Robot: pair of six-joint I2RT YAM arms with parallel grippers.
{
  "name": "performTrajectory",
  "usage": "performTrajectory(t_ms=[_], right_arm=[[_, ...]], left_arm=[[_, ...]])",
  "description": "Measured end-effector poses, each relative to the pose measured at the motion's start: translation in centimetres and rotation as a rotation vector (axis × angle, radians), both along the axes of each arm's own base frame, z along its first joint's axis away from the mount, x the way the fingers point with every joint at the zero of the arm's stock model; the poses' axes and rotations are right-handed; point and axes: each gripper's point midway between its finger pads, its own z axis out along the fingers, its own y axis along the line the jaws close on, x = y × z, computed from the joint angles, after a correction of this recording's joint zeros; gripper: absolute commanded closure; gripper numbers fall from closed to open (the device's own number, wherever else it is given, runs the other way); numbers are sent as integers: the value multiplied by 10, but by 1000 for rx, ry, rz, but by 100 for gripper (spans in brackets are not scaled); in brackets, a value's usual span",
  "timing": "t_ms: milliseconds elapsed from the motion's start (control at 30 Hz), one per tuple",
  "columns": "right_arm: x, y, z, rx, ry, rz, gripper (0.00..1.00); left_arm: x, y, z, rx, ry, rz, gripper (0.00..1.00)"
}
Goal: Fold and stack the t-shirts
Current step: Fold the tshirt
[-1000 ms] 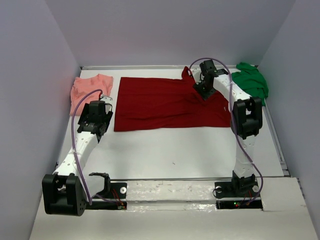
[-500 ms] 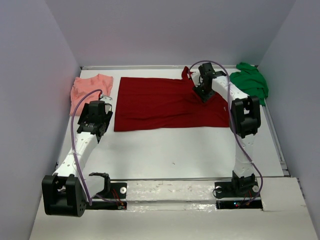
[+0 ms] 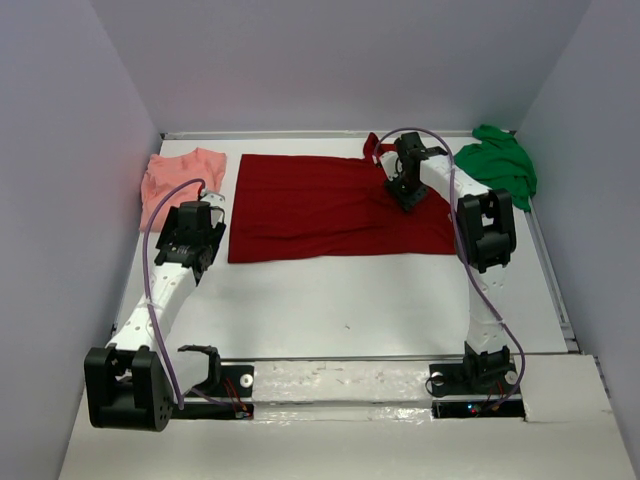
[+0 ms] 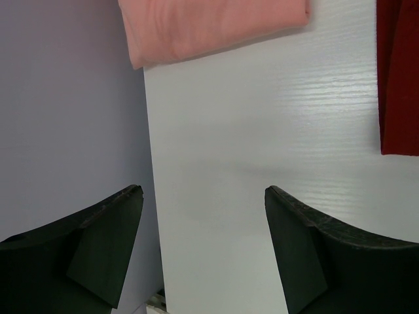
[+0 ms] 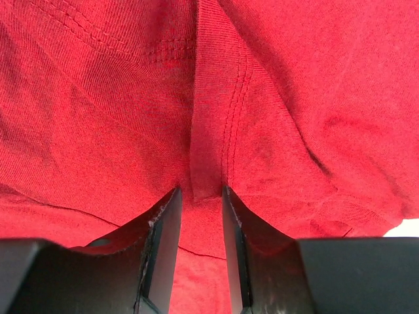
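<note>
Right gripper (image 5: 200,191): open just above the dark red t-shirt (image 5: 98,98). Left gripper (image 4: 203,193): spread wide, empty, over the table (image 4: 262,118).

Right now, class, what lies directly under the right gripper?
The dark red t-shirt lies there, and the right gripper is open over a fold of it. The table beneath that spot is covered by the cloth, so nothing under the shirt can be seen.

dark red shirt (image 3: 330,205) 1 | pink shirt (image 3: 180,175) 1 | green shirt (image 3: 505,165) 1 | arms (image 3: 160,292) (image 3: 484,305) 2
</note>
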Motion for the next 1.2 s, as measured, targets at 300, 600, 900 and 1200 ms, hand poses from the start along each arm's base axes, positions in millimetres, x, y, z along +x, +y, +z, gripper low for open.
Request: performTrajectory(t_ms=[300, 600, 900, 1200], right_arm=[[0, 1, -1, 5, 2, -3, 95], [0, 1, -1, 5, 2, -4, 100], [2, 0, 1, -1, -6, -7, 100], [20, -2, 23, -17, -78, -13, 100]], left_arm=[[0, 0, -3, 1, 10, 0, 12], [0, 0, -3, 1, 10, 1, 12], [0, 0, -3, 1, 10, 0, 12], [0, 0, -3, 1, 10, 0, 12]])
